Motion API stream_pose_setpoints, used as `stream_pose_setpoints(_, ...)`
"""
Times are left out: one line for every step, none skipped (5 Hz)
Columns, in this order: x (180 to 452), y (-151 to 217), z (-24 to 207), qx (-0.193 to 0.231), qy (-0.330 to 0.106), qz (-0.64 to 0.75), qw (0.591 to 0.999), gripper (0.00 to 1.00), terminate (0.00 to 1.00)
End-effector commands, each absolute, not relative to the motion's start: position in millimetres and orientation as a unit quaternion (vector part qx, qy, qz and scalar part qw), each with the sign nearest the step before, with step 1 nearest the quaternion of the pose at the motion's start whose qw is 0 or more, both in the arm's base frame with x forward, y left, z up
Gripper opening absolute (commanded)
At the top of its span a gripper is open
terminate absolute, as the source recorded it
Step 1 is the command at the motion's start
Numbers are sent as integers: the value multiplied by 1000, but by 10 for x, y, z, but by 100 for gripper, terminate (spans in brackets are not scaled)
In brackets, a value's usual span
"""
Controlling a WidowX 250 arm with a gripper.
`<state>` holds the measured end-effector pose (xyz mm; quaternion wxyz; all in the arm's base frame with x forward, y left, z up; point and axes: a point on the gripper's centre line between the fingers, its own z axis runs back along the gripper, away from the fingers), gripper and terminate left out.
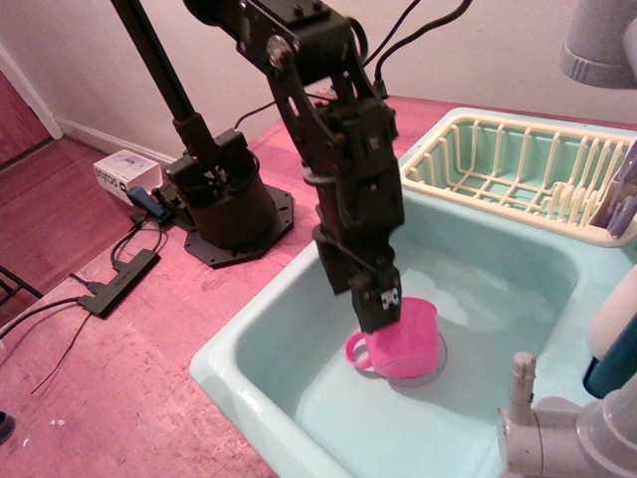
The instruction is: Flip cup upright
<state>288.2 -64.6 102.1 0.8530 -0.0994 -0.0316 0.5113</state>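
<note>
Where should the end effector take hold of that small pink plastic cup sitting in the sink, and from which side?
Probably the wall of the small pink plastic cup, taken from above: it lies on its side in the pale green sink, its narrower base toward the camera. The loop handle pointing left is a smaller target. The end effector is already at that left side.

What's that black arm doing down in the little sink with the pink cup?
A single robot arm has reached down into the pale green toy sink, and its gripper is pressed against the left side of a small pink cup, just above the handle. The cup lies on its side on the sink floor, so it is not yet flipped upright. Whether the gripper is actually clamping the cup cannot be told from this angle. A cream dish rack sits behind the sink.
</note>
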Motion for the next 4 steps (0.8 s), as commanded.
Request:
stream_pose_setpoints(2993, -730, 957, -113, -28, 501, 857, 100, 0)
stream_pose_setpoints(3149, -895, 880, -129, -24, 499, 856, 100, 0)
stream_pose_setpoints(3237, -933, 833, -133, -20, 492, 860, 100, 0)
stream_pose_setpoints(3266, -976, 853, -133, -17, 491, 861, 100, 0)
